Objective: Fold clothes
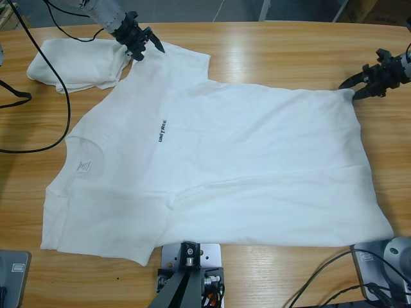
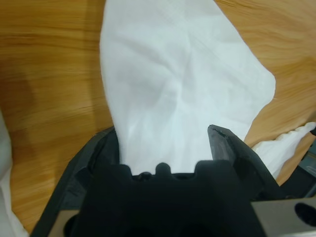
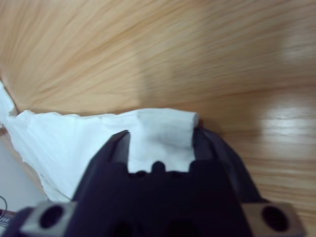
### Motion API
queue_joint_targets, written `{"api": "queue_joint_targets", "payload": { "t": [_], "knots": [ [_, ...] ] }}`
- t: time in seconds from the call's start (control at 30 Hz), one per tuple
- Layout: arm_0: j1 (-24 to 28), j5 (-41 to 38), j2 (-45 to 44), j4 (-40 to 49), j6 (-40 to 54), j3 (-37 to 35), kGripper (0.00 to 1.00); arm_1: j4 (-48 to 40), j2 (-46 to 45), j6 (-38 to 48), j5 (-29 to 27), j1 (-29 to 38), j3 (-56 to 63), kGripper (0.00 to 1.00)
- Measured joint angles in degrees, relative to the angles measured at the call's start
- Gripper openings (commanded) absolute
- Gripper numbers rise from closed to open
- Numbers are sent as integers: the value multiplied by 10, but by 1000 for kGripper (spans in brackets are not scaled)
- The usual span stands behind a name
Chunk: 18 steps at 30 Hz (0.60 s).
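Left pincer: its jaws hold the far sleeve of the large T-shirt; in the left wrist view the white cloth runs out from between them.
Right pincer: its jaws grip the far hem corner of the same shirt.
Large T-shirt: lies spread flat in the middle of the worktop, lettering up, neck label showing.
Second T-shirt: folded into a flat bundle at the far corner, touching the sleeve.
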Motion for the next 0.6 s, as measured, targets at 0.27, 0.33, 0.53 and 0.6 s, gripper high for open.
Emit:
{"api": "queue_joint_targets", "payload": {
  "t": [0.27, 0.33, 0.53, 0.6],
  "knots": [
    [-1, -4, 0, 0, 0, 0, 0, -2, 13, -8, 10, 0, 0, 0],
    [-1, -4, 0, 0, 0, 0, 0, -2, 15, -12, 10, 0, 0, 0],
    [-5, 5, 0, 2, 0, -1, 0, -4, 15, -30, 10, 0, 0, 0],
    [-6, 7, 0, 2, 0, -2, 0, -9, 15, -31, 12, 0, 0, 0]
  ]
}}
